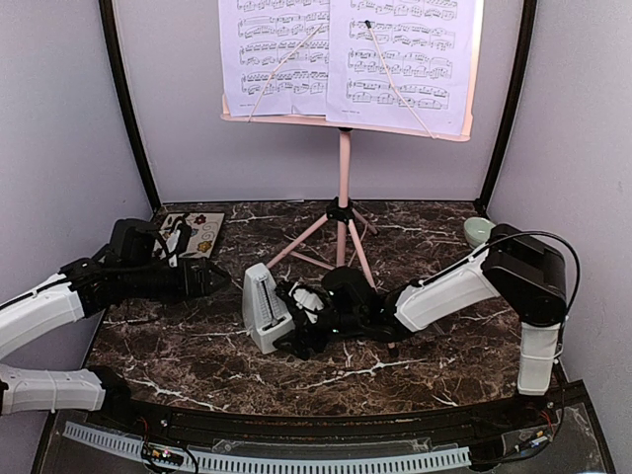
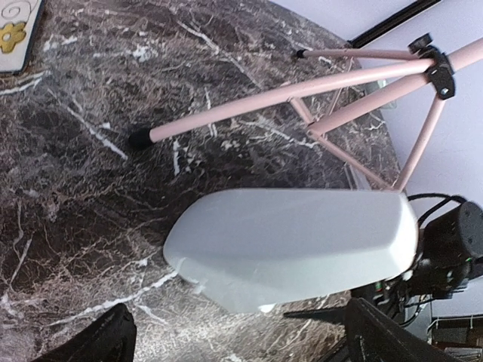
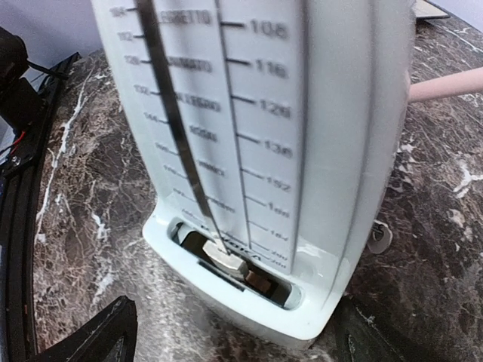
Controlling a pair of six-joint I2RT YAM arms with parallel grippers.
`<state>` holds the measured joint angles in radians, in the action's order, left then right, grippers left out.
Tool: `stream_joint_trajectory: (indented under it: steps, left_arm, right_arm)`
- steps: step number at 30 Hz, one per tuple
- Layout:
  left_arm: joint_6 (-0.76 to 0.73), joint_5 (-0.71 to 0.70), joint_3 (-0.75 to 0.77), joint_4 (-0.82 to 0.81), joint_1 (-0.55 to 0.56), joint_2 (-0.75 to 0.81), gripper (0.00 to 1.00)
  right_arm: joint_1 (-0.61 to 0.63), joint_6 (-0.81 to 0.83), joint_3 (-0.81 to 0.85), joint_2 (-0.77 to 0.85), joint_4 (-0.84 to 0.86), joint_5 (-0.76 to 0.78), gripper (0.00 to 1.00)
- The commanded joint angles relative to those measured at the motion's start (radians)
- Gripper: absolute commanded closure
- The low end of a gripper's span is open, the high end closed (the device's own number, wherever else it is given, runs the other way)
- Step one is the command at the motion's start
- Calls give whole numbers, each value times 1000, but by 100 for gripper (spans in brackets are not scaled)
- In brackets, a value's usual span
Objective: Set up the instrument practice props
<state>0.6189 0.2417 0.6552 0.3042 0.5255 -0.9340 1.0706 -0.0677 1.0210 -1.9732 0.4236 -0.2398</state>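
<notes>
Right end effector (image 1: 293,326) flanking metronome (image 1: 261,306), left end effector (image 1: 219,280) splayed nearby

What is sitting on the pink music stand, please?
Sheet-music pages lean on the music stand, pinned by two thin wire arms. They cover its plate; only the bottom lip shows.

Dark marble table (image 1: 425,385) under pink music stand (image 1: 344,188), white metronome (image 1: 263,306), floral tile (image 1: 202,234), green bowl (image 1: 478,231).

Lavender walls (image 1: 59,118); dark marble tabletop (image 1: 434,365); black posts (image 1: 126,99)
</notes>
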Motion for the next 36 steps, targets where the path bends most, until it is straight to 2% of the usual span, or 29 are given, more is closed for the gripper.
stream_joint_trajectory:
  steps: [1, 5, 9, 13, 18, 22, 25, 31, 36]
  left_arm:
    - [34, -44, 96, 100, -7, 52, 1]
    - [43, -30, 183, 149, -2, 70, 1]
    - [37, -45, 287, 280, 40, 25, 1]
    - [59, -237, 364, 403, 218, -42, 1]
    - [97, -323, 401, 457, 291, -135, 1]
    - [69, -412, 441, 494, 338, -228, 1]
    - [43, -425, 448, 468, 341, -282, 1]
    - [52, -424, 441, 442, 346, -351, 15]
    - [65, -442, 437, 448, 346, -390, 21]
  right_arm:
    - [55, -52, 18, -4, 77, -43, 9]
    - [84, -71, 40, -22, 80, -70, 10]
    - [106, -88, 72, -39, 92, -96, 10]
    - [113, -117, 118, -71, 112, -111, 10]
    - [115, -130, 119, -64, 130, -122, 10]
    - [105, -163, 36, -9, 163, -77, 11]
    - [89, -204, -26, 38, 178, -27, 14]
    - [72, -216, -74, 79, 126, 45, 19]
    - [71, -215, -79, 89, 105, 72, 20]
